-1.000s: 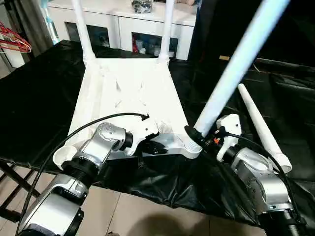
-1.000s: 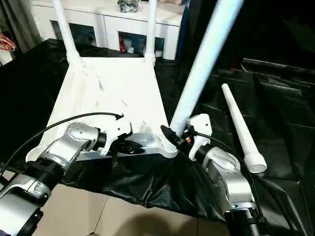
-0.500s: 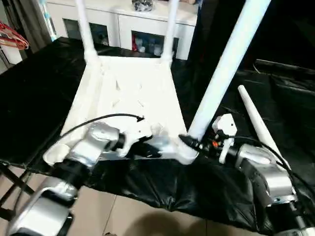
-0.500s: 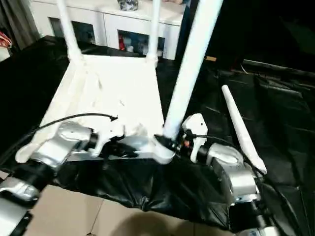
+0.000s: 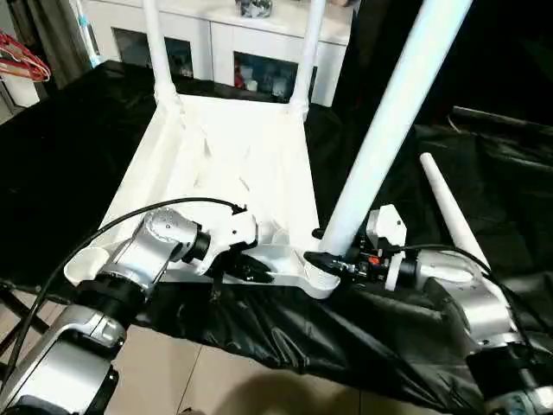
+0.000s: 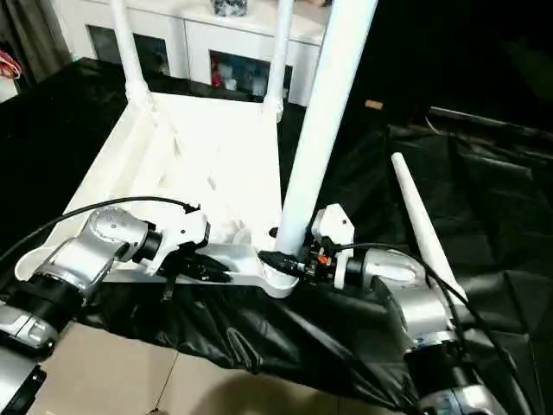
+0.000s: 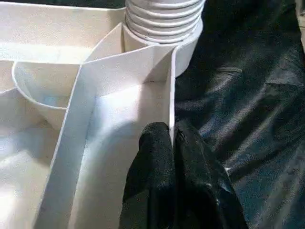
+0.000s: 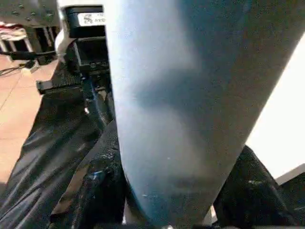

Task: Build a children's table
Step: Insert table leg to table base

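**Table top upside down, third leg held at the near corner**

Nearest the camera, the left gripper (image 5: 251, 270) is clamped tight on the thin near rim wall of the children's table (image 5: 229, 156); in the left wrist view its 2 black fingers (image 7: 151, 167) pinch that smooth white plastic wall from both sides. The right gripper (image 6: 278, 259) is closed around the base of a long white tube leg (image 5: 389, 121), just above the round near-right corner socket (image 5: 318, 278). The leg's ribbed, threaded end (image 7: 162, 19) sits at the socket; how deep it is seated is hard to judge. This leg rises steeply, leaning slightly away to the right.

The table lies upside down on crinkled, glossy black sheeting (image 5: 60, 164), its rectangular top running lengthwise away from the robot, ribbed underside facing up. The near-left socket (image 5: 86, 266) is an open round cup. To the right, apart from the top, a loose tapered leg (image 5: 449, 212) lies flat, its long axis running near to far.

At the far corners, 2 fitted legs (image 5: 157, 47) stand upright. Beyond them is a white cabinet (image 5: 233, 43) with glass doors.
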Controlling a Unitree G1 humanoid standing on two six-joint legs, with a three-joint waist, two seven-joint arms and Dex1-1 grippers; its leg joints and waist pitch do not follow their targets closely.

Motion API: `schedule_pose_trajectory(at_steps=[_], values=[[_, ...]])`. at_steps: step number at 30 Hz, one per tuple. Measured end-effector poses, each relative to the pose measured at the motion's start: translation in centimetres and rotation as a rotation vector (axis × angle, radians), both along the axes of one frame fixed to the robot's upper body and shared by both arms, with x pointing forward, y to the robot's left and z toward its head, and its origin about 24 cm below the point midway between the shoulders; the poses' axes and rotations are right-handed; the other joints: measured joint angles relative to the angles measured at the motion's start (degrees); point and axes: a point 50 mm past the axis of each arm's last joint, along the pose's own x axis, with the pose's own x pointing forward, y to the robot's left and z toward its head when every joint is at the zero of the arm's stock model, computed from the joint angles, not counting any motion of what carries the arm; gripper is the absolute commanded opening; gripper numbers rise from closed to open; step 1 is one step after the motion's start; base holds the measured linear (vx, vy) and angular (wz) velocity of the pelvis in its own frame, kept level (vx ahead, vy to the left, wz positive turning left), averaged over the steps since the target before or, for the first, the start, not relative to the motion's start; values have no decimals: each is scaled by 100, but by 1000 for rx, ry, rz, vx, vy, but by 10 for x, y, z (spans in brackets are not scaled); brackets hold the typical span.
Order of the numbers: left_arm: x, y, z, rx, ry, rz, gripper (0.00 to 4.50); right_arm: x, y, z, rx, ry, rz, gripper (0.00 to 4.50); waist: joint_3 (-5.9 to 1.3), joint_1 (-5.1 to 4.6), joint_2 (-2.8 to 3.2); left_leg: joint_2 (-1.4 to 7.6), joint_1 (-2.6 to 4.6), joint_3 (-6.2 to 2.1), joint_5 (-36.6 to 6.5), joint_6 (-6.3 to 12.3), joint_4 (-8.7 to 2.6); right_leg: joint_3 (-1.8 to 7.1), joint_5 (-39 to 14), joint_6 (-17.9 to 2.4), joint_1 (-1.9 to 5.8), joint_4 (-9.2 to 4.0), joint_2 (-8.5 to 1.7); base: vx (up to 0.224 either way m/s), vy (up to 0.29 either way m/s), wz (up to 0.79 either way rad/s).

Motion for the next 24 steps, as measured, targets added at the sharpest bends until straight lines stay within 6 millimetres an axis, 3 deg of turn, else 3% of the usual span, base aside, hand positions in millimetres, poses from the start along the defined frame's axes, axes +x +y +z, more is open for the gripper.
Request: schedule_pose_trajectory(at_steps=[8, 15, 18, 24], values=[[14, -21, -3, -21, -42, 225, 0, 36, 3, -3, 32, 24, -364, 187, 21, -126, -26, -2, -1, -12, 15, -25, 4, -15, 5, 4, -34, -6, -1, -21, 0, -3], [21, -69, -5, -37, -87, 477, 0, 70, 12, 3, 16, 61, -662, 187, 26, -152, -21, 1, -15, -11, 18, -30, 8, -24, 58, -19, -40, -5, -2, 0, 0, 0], [20, -81, -4, -43, -93, 506, 0, 74, 10, 5, 17, 64, -715, 187, 24, -174, -21, 3, -15, -11, 18, -28, 6, -23, 53, -18, -43, -7, 3, 17, 2, -1], [21, -81, -3, -38, -106, 528, 0, 78, 15, 6, 15, 63, -728, 187, 24, -182, -21, 8, -10, -9, 16, -25, -9, -29, 37, -32, -45, -8, 9, 8, 1, -1]])
